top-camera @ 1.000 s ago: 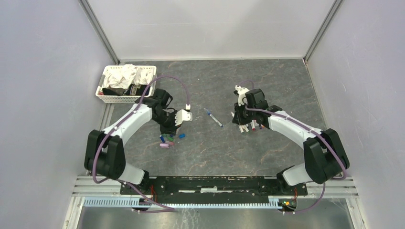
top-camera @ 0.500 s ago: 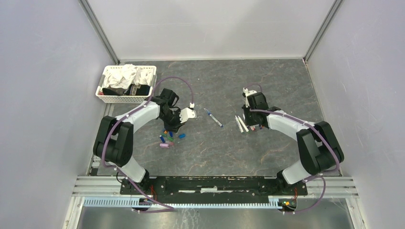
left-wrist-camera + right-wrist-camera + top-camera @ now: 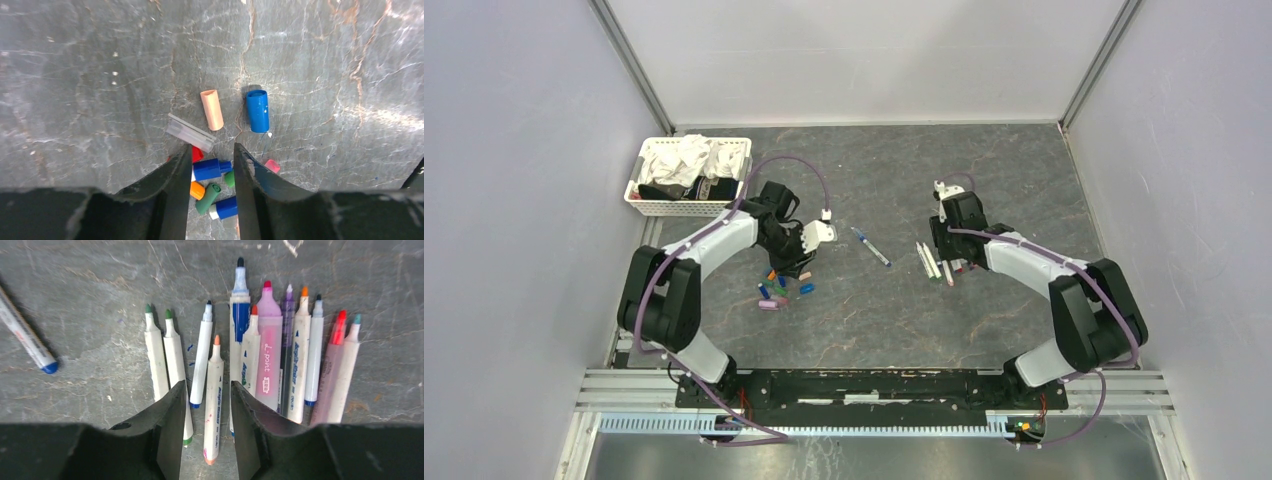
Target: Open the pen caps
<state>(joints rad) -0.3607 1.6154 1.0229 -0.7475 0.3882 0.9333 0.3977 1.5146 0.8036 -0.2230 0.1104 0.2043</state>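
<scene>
Several pen caps [image 3: 210, 169] in blue, green, orange, red, pink, peach and clear plastic lie loose on the dark table. My left gripper [image 3: 212, 150] hovers over them, open, and a blue cap lies on the table below the gap. In the top view this heap of caps [image 3: 782, 288] sits just under the left gripper [image 3: 798, 258]. Several uncapped pens [image 3: 269, 350] lie side by side with their tips away from me. My right gripper [image 3: 207, 385] stands open over them, and a peach-tipped pen [image 3: 214, 385] lies loose between its fingers. One more pen [image 3: 871, 247], blue-ended, lies alone mid-table.
A white basket [image 3: 646, 168] with cloths stands at the back left, close behind the left arm. Grey walls enclose the table on three sides. The lone pen also shows at the left edge of the right wrist view [image 3: 25, 337].
Both grippers have opened from nearly shut. The left wrist stayed over the caps, and the right wrist shifted slightly right, uncovering white pens on the table.
</scene>
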